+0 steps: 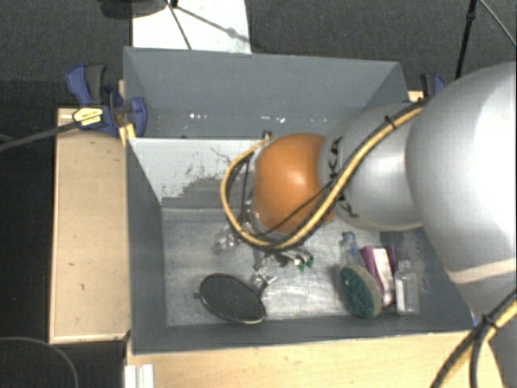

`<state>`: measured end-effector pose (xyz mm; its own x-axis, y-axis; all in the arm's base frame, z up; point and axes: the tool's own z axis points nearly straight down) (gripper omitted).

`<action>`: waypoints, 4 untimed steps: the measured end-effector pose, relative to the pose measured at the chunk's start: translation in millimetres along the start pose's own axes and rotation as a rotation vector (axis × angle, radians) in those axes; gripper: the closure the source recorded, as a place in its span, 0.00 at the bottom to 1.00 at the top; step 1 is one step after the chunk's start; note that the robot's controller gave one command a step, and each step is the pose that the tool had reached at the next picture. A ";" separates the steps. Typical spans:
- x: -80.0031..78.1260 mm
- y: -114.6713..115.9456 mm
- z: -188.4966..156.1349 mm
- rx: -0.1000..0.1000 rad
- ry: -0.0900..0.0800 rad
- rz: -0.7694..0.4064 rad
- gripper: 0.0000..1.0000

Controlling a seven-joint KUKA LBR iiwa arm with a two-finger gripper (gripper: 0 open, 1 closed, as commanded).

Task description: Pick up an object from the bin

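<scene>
My gripper [263,279] hangs below the orange wrist cover, low over the middle of the bin floor. Its metal tip stands just above the right edge of a flat dark oval disc [232,298], which lies near the bin's front wall. A small green bit [304,262] shows beside the gripper on its right.
At the front right of the bin a dark green round scrubber [359,290] leans beside a purple-and-white packet [380,270] and a clear bottle [405,286]. The arm and its cables cover the bin's right and middle.
</scene>
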<state>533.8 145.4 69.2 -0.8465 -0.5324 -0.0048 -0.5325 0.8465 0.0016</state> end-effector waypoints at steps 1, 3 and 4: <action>48.1 -13.1 -3.0 0.003 -0.002 -0.188 0.00; 33.2 -41.8 -28.6 0.002 -0.001 -0.063 0.00; -0.7 82.5 -62.3 -0.001 -0.005 -0.182 0.00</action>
<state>490.3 215.4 131.6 -0.7364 -0.6765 -0.0100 -0.6765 0.7364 0.0013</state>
